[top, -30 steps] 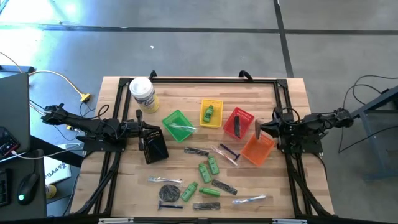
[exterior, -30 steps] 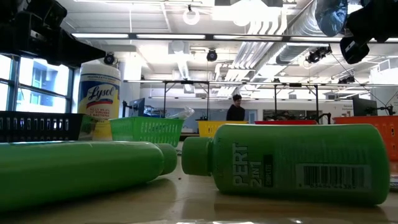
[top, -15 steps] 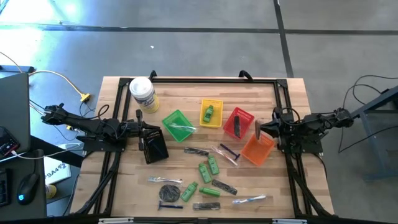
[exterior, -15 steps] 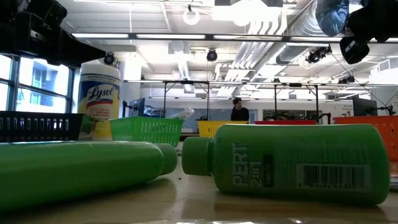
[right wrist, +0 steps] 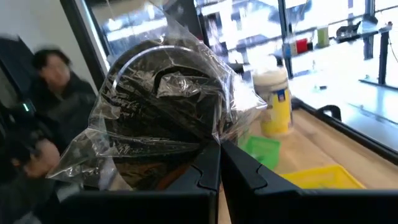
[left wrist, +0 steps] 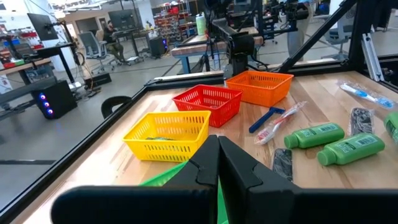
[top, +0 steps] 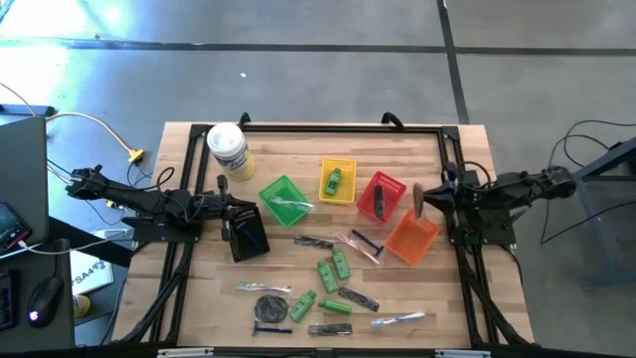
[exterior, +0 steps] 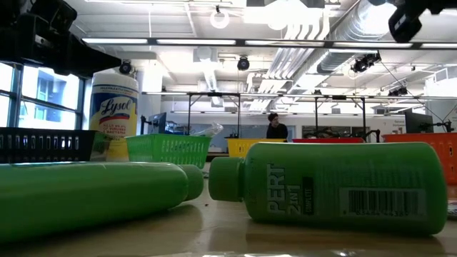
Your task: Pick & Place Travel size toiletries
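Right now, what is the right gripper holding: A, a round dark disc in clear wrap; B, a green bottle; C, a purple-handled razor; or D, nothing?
A: the right wrist view shows the right gripper shut on a round dark disc in crinkled clear wrap, held up above the orange basket.

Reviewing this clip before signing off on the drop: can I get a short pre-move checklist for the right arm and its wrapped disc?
1. Right gripper shut on the clear-wrapped dark disc: ok.
2. Disc lifted off the table, above the orange basket: ok.
3. Disc centred over the basket opening: not ok, it hangs at the far edge.
4. Orange basket has room: ok.
5. Left gripper shut, parked over the black basket, away from the drop: ok.
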You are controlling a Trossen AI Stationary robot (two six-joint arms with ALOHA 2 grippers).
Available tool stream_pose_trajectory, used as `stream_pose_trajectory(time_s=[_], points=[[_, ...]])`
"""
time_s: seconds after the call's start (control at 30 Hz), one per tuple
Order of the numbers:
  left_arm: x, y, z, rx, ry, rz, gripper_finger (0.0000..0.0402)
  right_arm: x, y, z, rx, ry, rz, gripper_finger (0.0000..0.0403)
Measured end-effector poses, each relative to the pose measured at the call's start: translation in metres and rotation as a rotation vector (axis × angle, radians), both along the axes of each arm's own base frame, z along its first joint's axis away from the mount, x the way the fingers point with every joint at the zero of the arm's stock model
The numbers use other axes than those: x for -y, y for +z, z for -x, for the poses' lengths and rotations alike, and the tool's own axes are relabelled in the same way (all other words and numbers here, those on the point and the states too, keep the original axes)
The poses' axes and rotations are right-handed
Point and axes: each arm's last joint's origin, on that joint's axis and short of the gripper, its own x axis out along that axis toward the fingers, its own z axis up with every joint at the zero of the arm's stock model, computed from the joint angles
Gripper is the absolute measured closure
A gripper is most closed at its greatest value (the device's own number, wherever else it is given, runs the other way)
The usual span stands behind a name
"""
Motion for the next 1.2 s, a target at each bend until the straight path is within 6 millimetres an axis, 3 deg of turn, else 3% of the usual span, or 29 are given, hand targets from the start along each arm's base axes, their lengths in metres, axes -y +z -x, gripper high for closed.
stream_pose_trajectory(time_s=[0.23,0.43,0.67,0.93,1.2], points=[[0.000,0.000,0.000,0.000,0.000,0.000,0.0402,-0.002,0.039,-0.008,-0.248,-0.032,0.008,0.0399],[0.000,0.000,0.000,0.000,0.000,0.000,0.0402,-0.009,0.050,-0.026,-0.477,-0.059,-0.013,0.0399],[0.000,0.000,0.000,0.000,0.000,0.000,0.0402,-0.020,0.058,-0.052,-0.685,-0.039,-0.165,0.0399],[0.000,0.000,0.000,0.001,0.000,0.000,0.0402,-0.025,0.040,-0.072,-1.034,-0.053,-0.419,0.0399],[0.000,0.000,0.000,0.001,0.000,0.001,0.0402,-0.018,0.015,-0.086,-1.304,-0.242,-0.518,0.0399]])
